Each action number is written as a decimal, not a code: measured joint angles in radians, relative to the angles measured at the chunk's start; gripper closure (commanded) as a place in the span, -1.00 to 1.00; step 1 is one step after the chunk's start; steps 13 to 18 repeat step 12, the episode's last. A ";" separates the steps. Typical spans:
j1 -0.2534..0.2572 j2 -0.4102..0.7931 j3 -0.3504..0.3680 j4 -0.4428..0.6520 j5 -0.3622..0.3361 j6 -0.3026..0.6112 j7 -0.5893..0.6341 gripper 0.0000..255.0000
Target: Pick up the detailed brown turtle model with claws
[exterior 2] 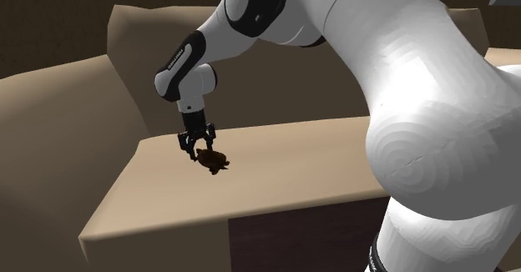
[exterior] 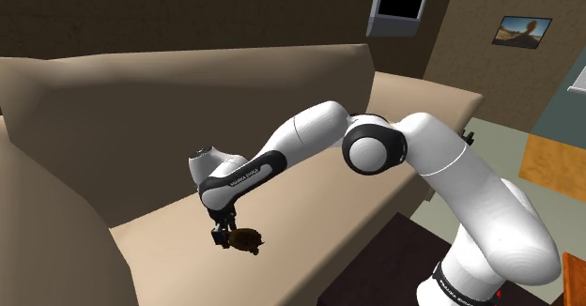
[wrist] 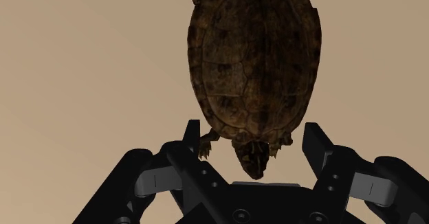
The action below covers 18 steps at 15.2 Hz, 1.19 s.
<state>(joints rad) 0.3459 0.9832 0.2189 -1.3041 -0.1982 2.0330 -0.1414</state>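
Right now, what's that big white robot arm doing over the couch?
The robot arm is reaching down over the seat of the tan couch, where a little brown turtle is lying. Its black fingers are open, one on each side of the turtle's head end, and they aren't squeezing it. So the turtle hasn't been picked up yet.

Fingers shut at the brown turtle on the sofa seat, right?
No. The wrist view shows the fingers standing apart, open, with the head end of the turtle between them. The turtle is brown and lies on the sofa seat.
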 measured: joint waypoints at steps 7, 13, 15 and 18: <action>-0.006 -0.065 0.009 -0.019 0.009 -0.046 -0.002 1.00; -0.009 -0.101 0.014 -0.019 0.014 -0.082 -0.003 1.00; -0.009 -0.101 0.014 -0.019 0.014 -0.082 -0.003 1.00; -0.009 -0.101 0.014 -0.019 0.014 -0.082 -0.003 1.00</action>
